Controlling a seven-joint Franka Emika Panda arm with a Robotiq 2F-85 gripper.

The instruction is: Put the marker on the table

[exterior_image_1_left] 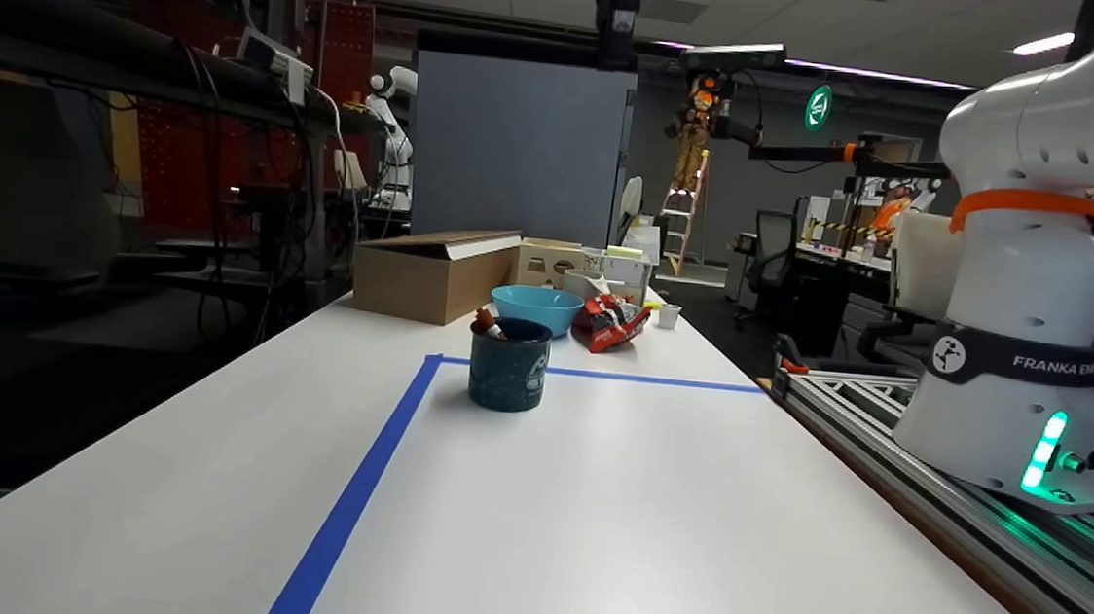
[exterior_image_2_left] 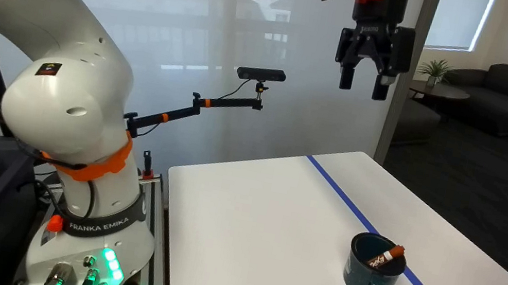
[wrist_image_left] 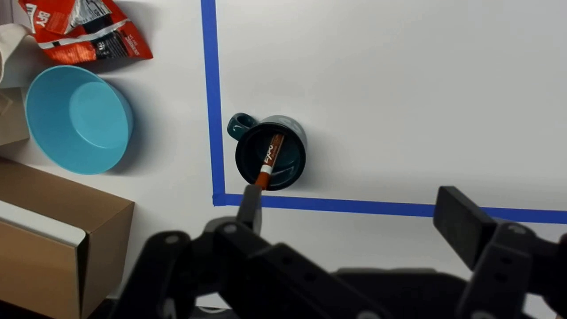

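Observation:
The brown-red marker (exterior_image_1_left: 489, 324) leans inside the dark blue-green cup (exterior_image_1_left: 508, 372), its cap end sticking out over the rim. The marker (exterior_image_2_left: 385, 256) and cup (exterior_image_2_left: 364, 279) also show in an exterior view, with the cup's handle. The cup stands upright on the white table (exterior_image_1_left: 638, 509), inside the blue tape corner. In the wrist view the marker (wrist_image_left: 271, 155) lies slanted in the cup (wrist_image_left: 297, 128); one fingertip overlaps its cap end. My gripper (exterior_image_2_left: 363, 84) is open and empty, high above the table. Its spread fingers (wrist_image_left: 354, 208) show in the wrist view.
A light blue bowl (wrist_image_left: 79, 119), a red snack bag (wrist_image_left: 93, 33) and a brown cardboard box (wrist_image_left: 106, 248) stand near the cup, outside the tape. Blue tape lines (exterior_image_2_left: 344, 195) mark the table. A small white cup (exterior_image_1_left: 668, 317) stands farther back.

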